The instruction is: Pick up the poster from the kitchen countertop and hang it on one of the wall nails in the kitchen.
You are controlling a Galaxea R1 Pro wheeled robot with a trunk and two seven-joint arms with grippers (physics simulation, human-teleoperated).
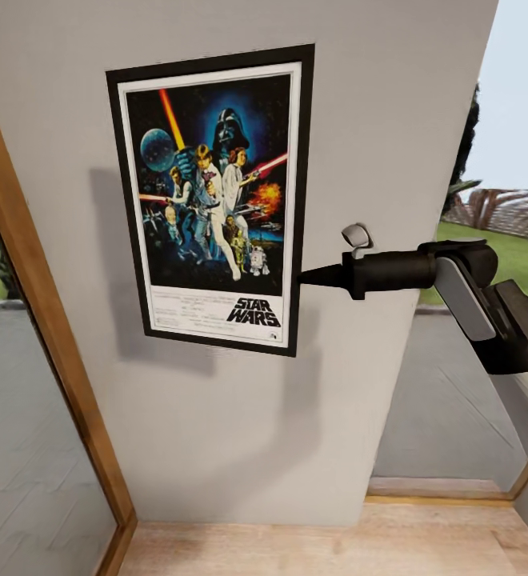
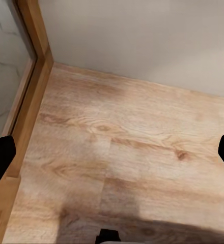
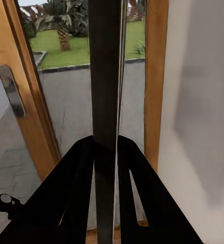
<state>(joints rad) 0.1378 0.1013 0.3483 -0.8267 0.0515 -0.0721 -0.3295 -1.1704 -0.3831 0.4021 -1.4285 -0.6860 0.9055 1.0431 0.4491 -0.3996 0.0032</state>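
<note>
The Star Wars poster (image 1: 212, 200), black-framed with a white border, is held in front of the pale grey wall (image 1: 376, 120), clear of it, slightly tilted. My right gripper (image 1: 304, 278) reaches in from the right and is shut on the poster's right edge in its lower part. In the right wrist view the poster (image 3: 106, 76) runs edge-on as a dark strip pinched between the black fingers (image 3: 81, 168). No wall nail can be made out; any behind the poster is hidden. The kitchen countertop is out of view. My left gripper (image 2: 112, 157) hangs open over the wooden floor, holding nothing.
A wooden door frame (image 1: 48, 336) with glass runs along the wall's left side. Light wood flooring (image 1: 336, 544) lies below. To the right is a glazed opening with a wooden sill (image 1: 440, 488). A door handle (image 3: 11, 91) shows in the right wrist view.
</note>
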